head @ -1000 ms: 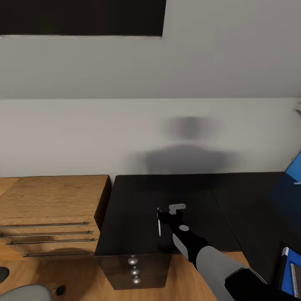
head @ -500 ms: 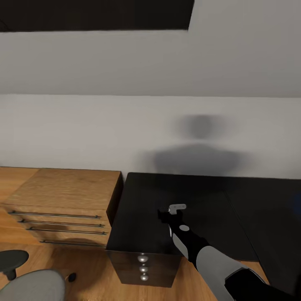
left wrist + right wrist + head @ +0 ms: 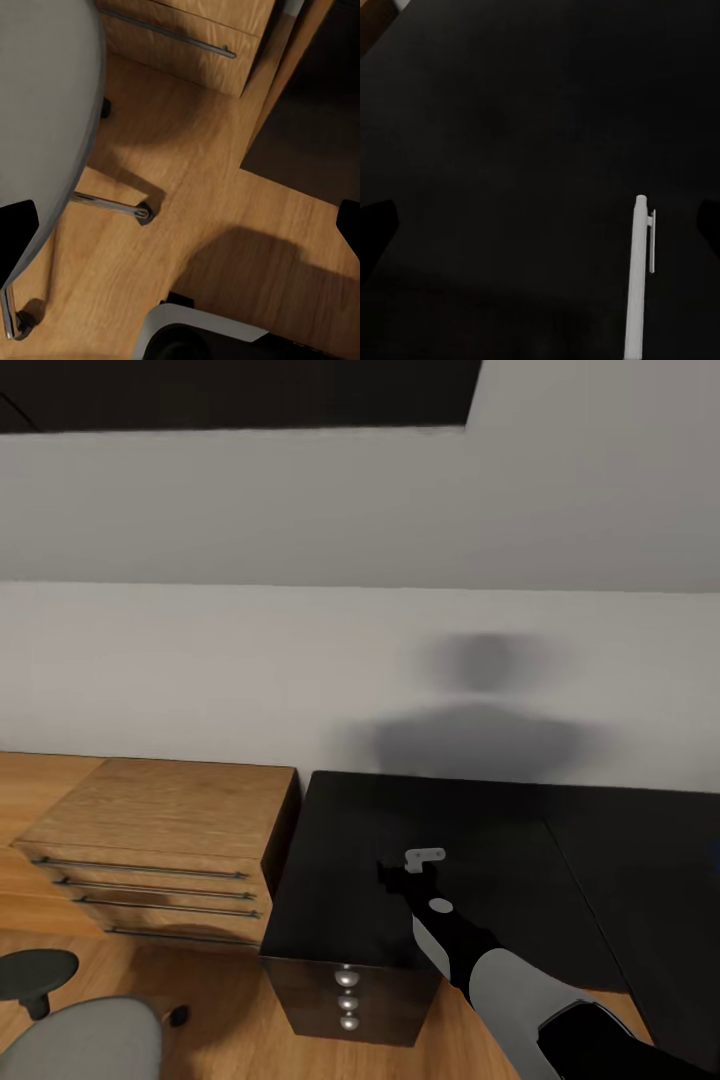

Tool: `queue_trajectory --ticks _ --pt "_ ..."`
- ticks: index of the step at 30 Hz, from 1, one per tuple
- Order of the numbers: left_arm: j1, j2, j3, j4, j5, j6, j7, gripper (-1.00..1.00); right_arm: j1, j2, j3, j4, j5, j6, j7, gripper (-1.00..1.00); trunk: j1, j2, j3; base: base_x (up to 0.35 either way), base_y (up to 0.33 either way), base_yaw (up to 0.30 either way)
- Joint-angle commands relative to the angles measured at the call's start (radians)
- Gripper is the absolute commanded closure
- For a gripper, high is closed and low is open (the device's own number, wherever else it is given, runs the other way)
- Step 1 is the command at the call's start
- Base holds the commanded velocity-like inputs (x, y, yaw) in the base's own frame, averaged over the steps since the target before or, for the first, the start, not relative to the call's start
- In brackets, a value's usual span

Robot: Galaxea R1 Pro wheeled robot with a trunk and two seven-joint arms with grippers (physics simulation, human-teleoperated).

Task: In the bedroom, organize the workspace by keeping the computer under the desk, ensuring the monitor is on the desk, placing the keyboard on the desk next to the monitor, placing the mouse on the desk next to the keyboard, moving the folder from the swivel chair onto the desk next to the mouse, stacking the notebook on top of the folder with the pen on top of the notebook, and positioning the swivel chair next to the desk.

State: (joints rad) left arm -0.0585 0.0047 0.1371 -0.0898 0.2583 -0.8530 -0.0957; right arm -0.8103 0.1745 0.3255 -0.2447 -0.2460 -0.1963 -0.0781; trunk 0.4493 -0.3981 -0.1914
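Right wrist view has the right end effector (image 3: 540, 225) spread wide over the dark counter (image 3: 510, 112), the pen (image 3: 639, 277) lying flat between its fingers, nearer one. Best centre over the barrel, descend straight, then close across it.

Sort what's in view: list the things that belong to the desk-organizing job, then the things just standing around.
Part of the job:
- pen, lying on the dark surface under the right hand
- black desk
- swivel chair, grey seat, on the floor

Just there:
- wooden drawer chest beside the desk
- wood floor
- white wall
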Motion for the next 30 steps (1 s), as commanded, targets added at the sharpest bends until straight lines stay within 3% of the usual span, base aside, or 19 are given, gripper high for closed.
queue_trajectory --ticks 1,12,30 --pt "-0.001 0.000 0.007 0.001 0.003 -0.002 -0.010 -1.00 -0.001 0.000 0.008 0.002 -0.007 -0.004 -0.006 -1.00 0.001 -0.002 -0.002 0.132 0.000 0.005" --pt "-0.001 0.000 0.007 0.001 0.002 -0.003 -0.012 -1.00 -0.001 0.000 0.003 0.000 -0.008 -0.004 -0.008 -1.00 0.001 -0.002 -0.002 0.226 0.000 0.002" --pt "-0.001 -0.006 0.008 0.001 0.003 0.000 -0.007 -1.00 -0.001 0.000 -0.002 -0.001 -0.009 0.007 -0.053 -1.00 0.001 -0.002 -0.002 0.027 0.000 0.000"
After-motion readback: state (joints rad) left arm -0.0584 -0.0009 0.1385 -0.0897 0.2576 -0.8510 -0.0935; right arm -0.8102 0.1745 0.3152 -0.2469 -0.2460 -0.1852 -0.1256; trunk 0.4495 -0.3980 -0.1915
